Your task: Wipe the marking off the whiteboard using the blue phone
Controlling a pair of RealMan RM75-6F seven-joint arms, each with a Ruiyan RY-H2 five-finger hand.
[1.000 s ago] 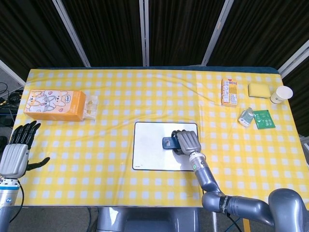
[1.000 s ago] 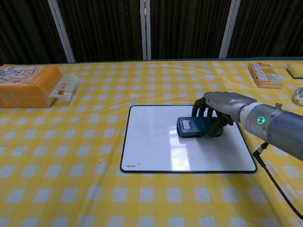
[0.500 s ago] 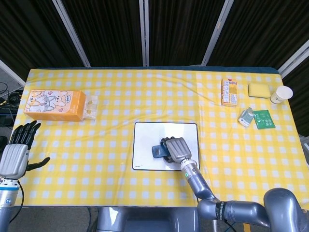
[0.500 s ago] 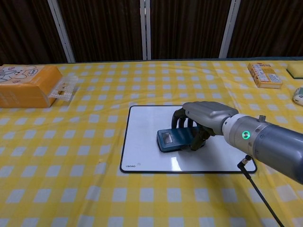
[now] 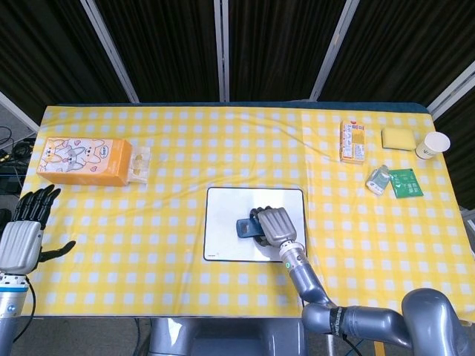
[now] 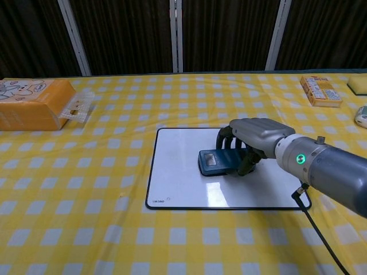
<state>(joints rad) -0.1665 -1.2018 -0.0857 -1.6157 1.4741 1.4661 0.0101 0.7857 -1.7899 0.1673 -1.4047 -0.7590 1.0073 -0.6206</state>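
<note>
The whiteboard [image 5: 230, 211] [image 6: 180, 169] lies flat in the middle of the checked table, and its surface looks plain white, with no marking that I can make out. My right hand [image 5: 273, 225] [image 6: 252, 140] grips the blue phone [image 5: 245, 228] [image 6: 215, 162] from above and presses it flat on the board near its middle. The phone's left end sticks out from under the fingers. My left hand [image 5: 22, 233] hangs off the table's left edge with its fingers spread, holding nothing; the chest view does not show it.
An orange tissue box [image 5: 84, 161] [image 6: 31, 103] with a clear wrapper [image 5: 139, 164] sits far left. At the far right stand a snack box [image 5: 352, 141] [image 6: 320, 90], a yellow sponge [image 5: 397, 138], a paper cup [image 5: 432, 144], a small bottle [image 5: 378, 179] and a green packet [image 5: 405, 183].
My right hand slid the phone left and toward the board's front edge, then back a little to the right and up. The left hand stayed put.
</note>
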